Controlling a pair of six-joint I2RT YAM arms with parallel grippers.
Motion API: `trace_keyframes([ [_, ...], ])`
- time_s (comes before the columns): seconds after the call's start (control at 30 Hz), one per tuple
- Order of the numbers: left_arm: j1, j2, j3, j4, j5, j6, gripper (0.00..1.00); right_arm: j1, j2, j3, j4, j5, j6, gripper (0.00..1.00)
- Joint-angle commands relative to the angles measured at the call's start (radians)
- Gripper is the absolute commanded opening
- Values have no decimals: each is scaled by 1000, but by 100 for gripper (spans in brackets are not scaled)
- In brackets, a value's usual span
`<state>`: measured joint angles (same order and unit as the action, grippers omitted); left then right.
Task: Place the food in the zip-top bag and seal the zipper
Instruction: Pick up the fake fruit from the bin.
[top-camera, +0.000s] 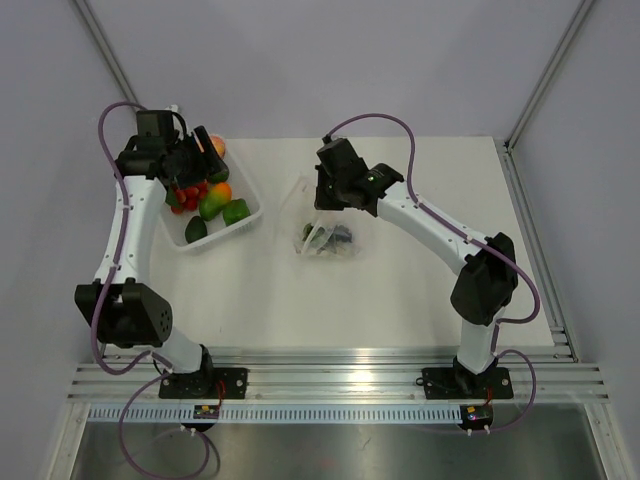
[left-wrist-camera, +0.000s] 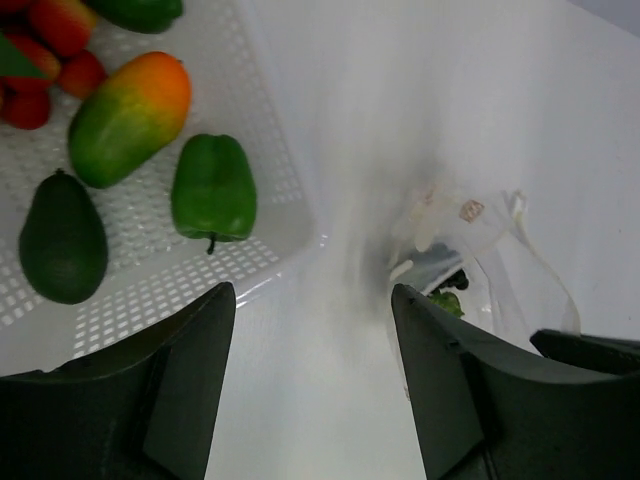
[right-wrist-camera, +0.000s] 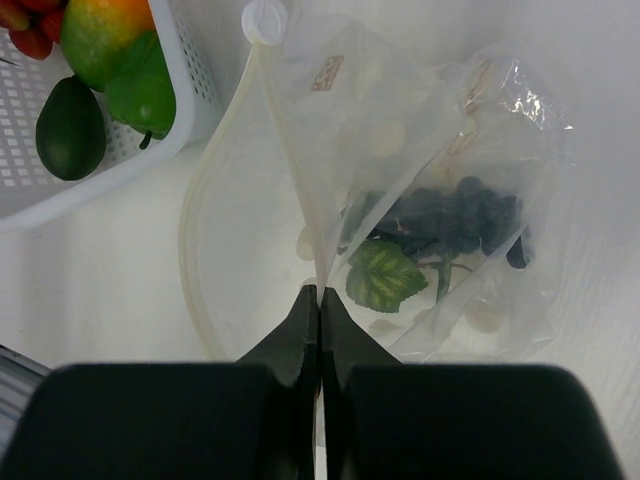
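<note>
- The right gripper (right-wrist-camera: 319, 300) has its two fingers pressed flat together with no gap. They pinch the zipper (right-wrist-camera: 290, 170) at the near end of the bag's mouth.
- The zip-top bag (right-wrist-camera: 400, 120) lies on the white table (top-camera: 400, 290), directly ahead of the right fingertips and spreading to their right. It is clear, crinkled and glossy, with small printed marks near its far edge.
- The zipper is a pale, milky strip that runs from the fingertips away to a round white tab at the far end. The second lip bows out to the left of the fingers, so the mouth stands open.
- Inside the bag, just ahead and right of the fingertips, lies a bunch of dark purple grapes (right-wrist-camera: 450, 215) with a green leaf (right-wrist-camera: 380, 275).
- The left gripper (left-wrist-camera: 312, 300) is spread wide with nothing between its fingers. It hangs over the corner of the white perforated tray (left-wrist-camera: 250, 270).
- In the tray, ahead and left of the left finger, lie a dark avocado (left-wrist-camera: 62, 238) and a green bell pepper (left-wrist-camera: 213, 190). An orange-and-green mango (left-wrist-camera: 130, 115) lies beyond them, with red pieces (left-wrist-camera: 80, 72) farthest off.
- From the left wrist, the bag shows ahead of the right finger, apart from the tray.
</note>
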<state>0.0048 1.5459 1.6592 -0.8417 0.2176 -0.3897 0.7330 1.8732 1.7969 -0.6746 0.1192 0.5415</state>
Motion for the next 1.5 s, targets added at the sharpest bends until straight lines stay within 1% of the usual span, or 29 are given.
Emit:
trace_keyframes([
  [0.0, 32, 34, 71, -19, -98, -17, 68, 2, -17, 42, 49, -36, -9, 0],
  [0.17, 104, 121, 160, -62, -197, -35, 68, 2, -34, 27, 73, -53, -25, 0],
  [0.3, 165, 160, 169, -50, -211, -55, 67, 2, -36, 22, 79, -59, -40, 0],
  [0.4, 221, 177, 152, -1, -181, -70, 65, 2, -39, 16, 83, -62, -51, 0],
  [0.53, 313, 232, 157, 41, -87, -109, 64, 2, -43, 12, 95, -70, -61, 0],
  [0.6, 339, 252, 157, 78, -87, -115, 63, 0, -42, 12, 101, -76, -64, 0],
  [0.7, 372, 298, 162, 125, -69, -112, 58, 0, -42, 10, 102, -89, -67, 0],
  [0.73, 382, 325, 166, 148, -48, -115, 54, 2, -43, 6, 102, -92, -69, 0],
  [0.83, 399, 356, 168, 191, -26, -150, 50, 0, -46, -5, 107, -96, -75, 0],
  [0.97, 402, 410, 188, 248, -86, -190, 49, 2, -54, -40, 113, -98, -61, 0],
  [1.07, 403, 434, 203, 268, -135, -221, 52, 0, -60, -50, 113, -101, -55, 0],
  [1.1, 405, 444, 202, 276, -150, -228, 56, 2, -62, -51, 112, -99, -55, 0],
  [1.13, 403, 444, 194, 291, -159, -232, 56, 0, -62, -53, 109, -96, -58, 0],
  [1.17, 405, 447, 185, 326, -162, -238, 57, 2, -65, -53, 107, -93, -60, 0],
  [1.3, 409, 490, 221, 349, -159, -255, 57, 2, -65, -50, 93, -76, -69, 0],
  [1.47, 408, 563, 273, 366, -116, -262, 53, 0, -60, -51, 86, -75, -71, 0],
])
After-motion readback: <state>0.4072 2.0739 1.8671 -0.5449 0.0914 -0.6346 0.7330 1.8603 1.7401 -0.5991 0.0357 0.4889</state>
